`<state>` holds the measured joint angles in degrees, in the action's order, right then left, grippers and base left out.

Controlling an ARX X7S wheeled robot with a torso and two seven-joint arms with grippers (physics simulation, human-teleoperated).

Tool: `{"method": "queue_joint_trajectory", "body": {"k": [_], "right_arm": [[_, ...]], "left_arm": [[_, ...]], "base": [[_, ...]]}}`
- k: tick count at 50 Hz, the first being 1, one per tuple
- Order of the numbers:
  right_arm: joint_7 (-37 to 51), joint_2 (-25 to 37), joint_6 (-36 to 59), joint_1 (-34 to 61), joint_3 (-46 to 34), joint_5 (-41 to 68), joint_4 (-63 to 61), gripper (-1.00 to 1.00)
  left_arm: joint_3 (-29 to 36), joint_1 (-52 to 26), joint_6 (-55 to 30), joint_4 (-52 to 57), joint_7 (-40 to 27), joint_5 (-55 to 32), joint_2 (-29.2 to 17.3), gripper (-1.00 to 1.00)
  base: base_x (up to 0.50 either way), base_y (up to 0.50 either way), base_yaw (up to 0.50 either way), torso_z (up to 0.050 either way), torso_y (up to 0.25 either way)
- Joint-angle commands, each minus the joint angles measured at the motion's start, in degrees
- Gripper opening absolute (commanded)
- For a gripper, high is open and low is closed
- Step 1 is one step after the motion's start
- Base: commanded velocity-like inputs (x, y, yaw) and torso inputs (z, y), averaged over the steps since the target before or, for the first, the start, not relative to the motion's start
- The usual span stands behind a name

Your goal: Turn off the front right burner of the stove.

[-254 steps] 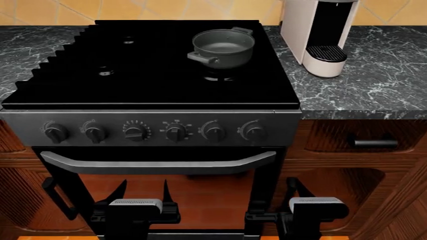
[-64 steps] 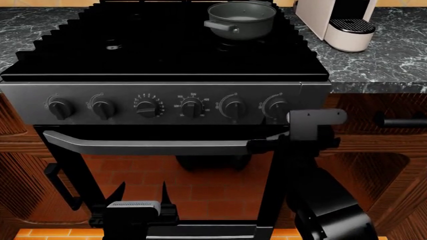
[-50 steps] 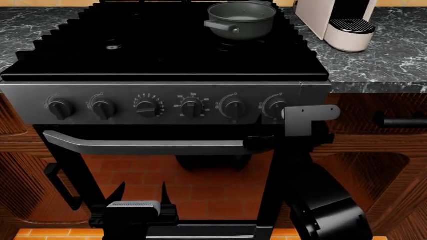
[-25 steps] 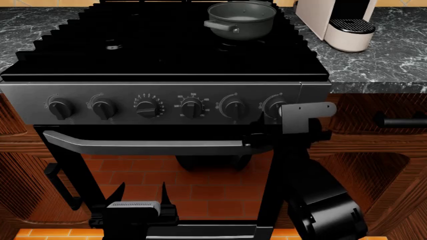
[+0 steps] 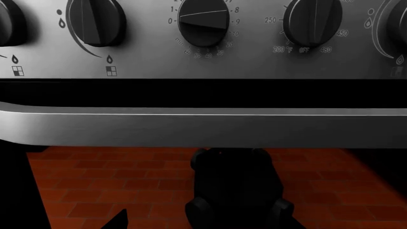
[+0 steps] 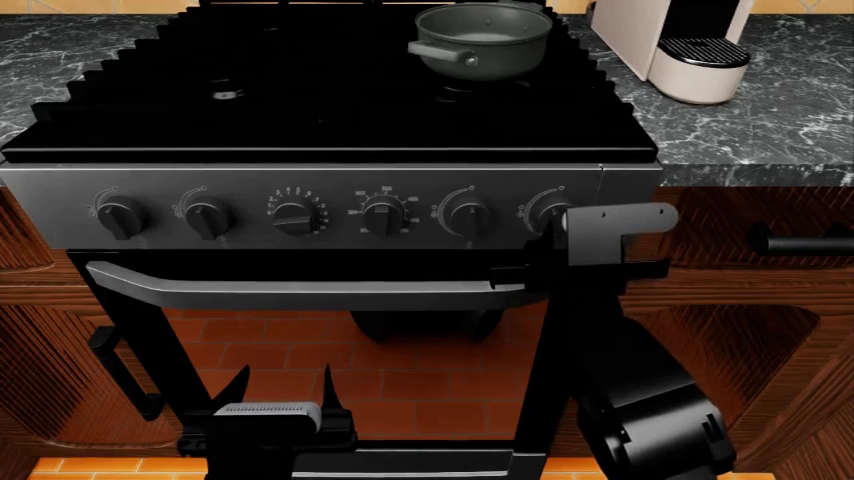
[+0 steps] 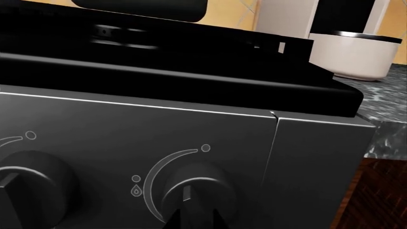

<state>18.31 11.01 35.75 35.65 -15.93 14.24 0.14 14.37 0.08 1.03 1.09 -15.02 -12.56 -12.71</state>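
The black stove (image 6: 334, 120) has six knobs on its grey panel (image 6: 334, 185). The front right burner (image 6: 463, 93) shows as a dark ring just in front of the grey pot (image 6: 483, 38). My right gripper (image 6: 561, 228) is raised to the rightmost knob (image 6: 545, 212). In the right wrist view that knob (image 7: 197, 188) is close ahead and my gripper (image 7: 196, 220) has its two fingertips a narrow gap apart in front of the knob's lower part; I cannot see contact. My left gripper (image 6: 283, 385) is open and empty, low before the oven door (image 5: 203, 223).
The grey bar handle (image 6: 307, 292) crosses the oven door just below my right gripper. A white coffee machine (image 6: 674, 45) stands on the marble counter (image 6: 761, 120) to the right. A cabinet handle (image 6: 801, 243) is at the right. Wooden cabinets flank the stove.
My right arm has risen from low beside the oven to the knob panel. Over the last second the gripper shifted slightly at the rightmost knob. The left arm has not moved.
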Motion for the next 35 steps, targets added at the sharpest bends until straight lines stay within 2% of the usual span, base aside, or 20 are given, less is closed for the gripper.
{"method": "queue_joint_trajectory", "body": {"k": [1, 11, 35], "right_arm": [[-0.9, 0.2, -0.4, 0.2, -0.9, 1.1, 0.6, -1.0], [-1.9, 0.7, -2.8, -0.2, -1.3, 1.4, 0.7, -1.0], [-3.0, -1.1, -2.6, -0.1, 3.7, 8.3, 1.8, -1.0]], "left_arm": [[0.2, 0.0, 0.0, 0.0, -0.2, -0.2, -0.2, 1.0], [0.5, -0.1, 0.2, 0.0, -0.5, -0.3, -0.4, 1.0], [1.1, -0.3, 0.1, -0.1, -1.0, -0.7, -0.7, 1.0]], "base": [[0.0, 0.0, 0.0, 0.0, 0.0], [0.0, 0.0, 0.0, 0.0, 0.0], [0.0, 0.0, 0.0, 0.0, 0.0]]}}
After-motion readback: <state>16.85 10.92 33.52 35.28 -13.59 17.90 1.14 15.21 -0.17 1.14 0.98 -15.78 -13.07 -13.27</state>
